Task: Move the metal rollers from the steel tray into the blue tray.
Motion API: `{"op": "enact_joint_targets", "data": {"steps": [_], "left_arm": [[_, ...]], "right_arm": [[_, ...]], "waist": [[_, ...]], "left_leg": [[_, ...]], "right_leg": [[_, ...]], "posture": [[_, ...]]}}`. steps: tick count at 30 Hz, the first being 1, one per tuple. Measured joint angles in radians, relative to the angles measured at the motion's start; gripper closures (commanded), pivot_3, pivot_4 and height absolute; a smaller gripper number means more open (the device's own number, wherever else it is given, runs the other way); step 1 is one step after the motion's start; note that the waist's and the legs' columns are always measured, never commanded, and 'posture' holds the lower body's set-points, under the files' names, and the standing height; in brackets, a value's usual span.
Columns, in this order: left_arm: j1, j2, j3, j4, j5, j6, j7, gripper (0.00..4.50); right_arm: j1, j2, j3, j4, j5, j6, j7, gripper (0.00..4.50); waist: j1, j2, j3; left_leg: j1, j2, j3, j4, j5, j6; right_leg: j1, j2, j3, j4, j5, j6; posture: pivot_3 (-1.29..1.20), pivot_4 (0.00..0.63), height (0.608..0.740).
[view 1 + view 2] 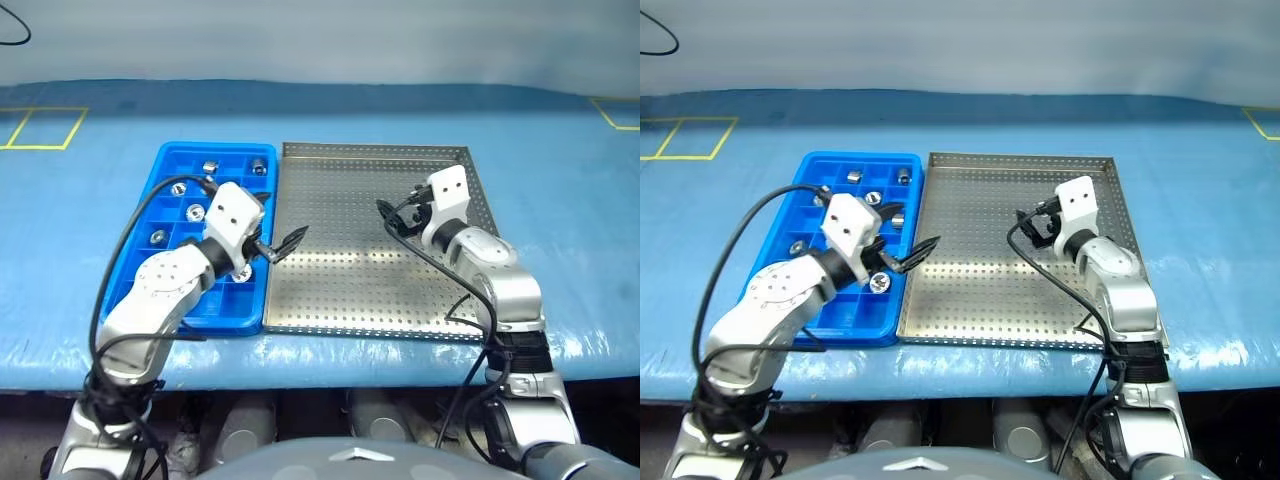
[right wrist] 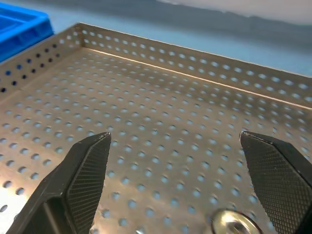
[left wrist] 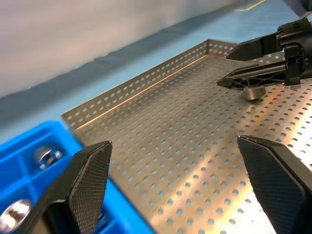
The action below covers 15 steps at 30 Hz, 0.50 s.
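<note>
Steel fills most of what we see: the steel tray (image 1: 350, 290) lies on the blue-covered table (image 1: 80, 230), its perforated floor nearly bare, with the blue tray (image 1: 165, 165) set edge to edge beside it so that each carry is short.

We hold our right pincer (image 2: 185, 185) low over the steel tray with its fingers spread wide. One metal roller (image 2: 234, 226) lies on the perforated floor just below and between those fingers, close to the right-hand one and touching neither. The left wrist view shows the same roller (image 3: 253, 92) sitting directly under the right pincer's tips. We judge this to be the approach to a pick: the fingers stand apart so they can drop on either side of the short cylinder.

Our left pincer (image 1: 277, 248) hangs over the seam where the two trays meet, tips reaching over the near edge of the steel tray, fingers likewise spread and holding nothing. Just behind it, the blue tray's compartments already hold several rollers (image 1: 878, 284), each in a cell of its own.

With only one roller seen on the steel tray, we judge the job nearly finished. Smooth and round, it could slip from a pinch that lands off centre.
</note>
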Motion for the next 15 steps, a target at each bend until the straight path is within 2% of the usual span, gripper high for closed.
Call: {"op": "enact_joint_targets", "data": {"steps": [7,15], "left_arm": [[-0.06,-0.025,-0.058,0.105,0.011,-0.076,-0.054,0.0],[-0.015,-0.01,-0.058,0.109,0.012,-0.083,-0.061,0.0]], "right_arm": [[0.008,0.054,-0.058,0.05,0.062,-0.028,-0.031,0.05],[-0.008,0.068,-0.056,0.132,0.08,-0.045,-0.028,0.05]], "waist": [[-0.095,0.0,0.0],[-0.144,0.0,0.0]], "left_leg": [[0.001,0.001,0.006,0.001,0.0,0.002],[0.003,0.001,0.01,0.002,-0.001,0.004]], "right_leg": [[0.001,0.003,0.006,0.001,0.001,0.005],[0.0,0.006,0.013,0.001,0.001,0.012]], "posture": [[-0.3,0.15,0.74],[-0.26,0.15,0.74]]}}
